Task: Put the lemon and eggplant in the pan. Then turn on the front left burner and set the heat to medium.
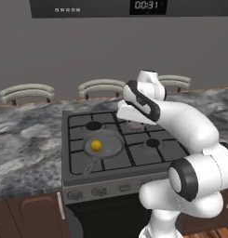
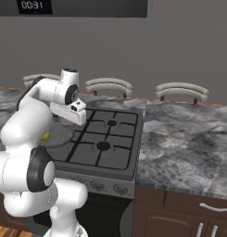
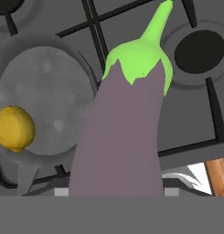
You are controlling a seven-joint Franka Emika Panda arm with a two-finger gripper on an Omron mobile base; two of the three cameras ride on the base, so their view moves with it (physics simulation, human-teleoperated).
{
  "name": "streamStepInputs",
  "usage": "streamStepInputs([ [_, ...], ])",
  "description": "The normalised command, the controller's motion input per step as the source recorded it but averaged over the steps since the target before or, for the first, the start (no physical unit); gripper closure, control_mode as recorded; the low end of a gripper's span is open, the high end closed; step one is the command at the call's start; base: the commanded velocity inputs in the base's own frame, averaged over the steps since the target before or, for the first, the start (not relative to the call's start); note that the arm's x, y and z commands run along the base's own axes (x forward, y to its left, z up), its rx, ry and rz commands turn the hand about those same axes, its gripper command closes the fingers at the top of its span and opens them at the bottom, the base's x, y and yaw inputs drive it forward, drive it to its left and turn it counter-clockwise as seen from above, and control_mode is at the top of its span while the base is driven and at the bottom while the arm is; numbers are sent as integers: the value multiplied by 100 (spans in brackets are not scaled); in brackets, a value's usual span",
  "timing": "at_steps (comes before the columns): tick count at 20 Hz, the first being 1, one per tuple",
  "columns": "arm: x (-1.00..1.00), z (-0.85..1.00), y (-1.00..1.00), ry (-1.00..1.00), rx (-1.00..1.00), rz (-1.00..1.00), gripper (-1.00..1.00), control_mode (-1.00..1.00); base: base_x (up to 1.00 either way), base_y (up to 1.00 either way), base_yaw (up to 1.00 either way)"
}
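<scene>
Eggplant (image 3: 127,132) fills my hand view, stem pointing away, rising from where the fingertips sit; I cannot tell how far the pincer (image 1: 129,113) is open, or whether it grips. It hangs over the stove (image 1: 78,167) centre. Lemon (image 1: 96,146) lies in the pan (image 1: 113,148) at the front left.

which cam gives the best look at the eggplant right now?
Hand view. The eggplant looms close and unobstructed there, purple body and green cap pointing away, above the stove grate beside the pan holding the lemon. In both base views the arm's wrist covers most of that spot, so I can make only a bit of the eggplant out there.
</scene>
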Motion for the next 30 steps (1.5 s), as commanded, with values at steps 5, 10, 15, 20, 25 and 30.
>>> streamStepInputs([
  [5,3,-1,55,7,0,0,100,-100,0,0,0],
  [10,11,-25,23,7,0,0,100,-100,0,0,0],
  [15,25,-39,3,5,0,0,100,-100,0,0,0],
  [20,27,-33,14,0,0,0,100,-100,0,0,0],
  [25,14,-23,25,0,0,0,100,-100,0,0,0],
  [30,0,-33,1,0,0,0,100,-100,0,0,0],
])
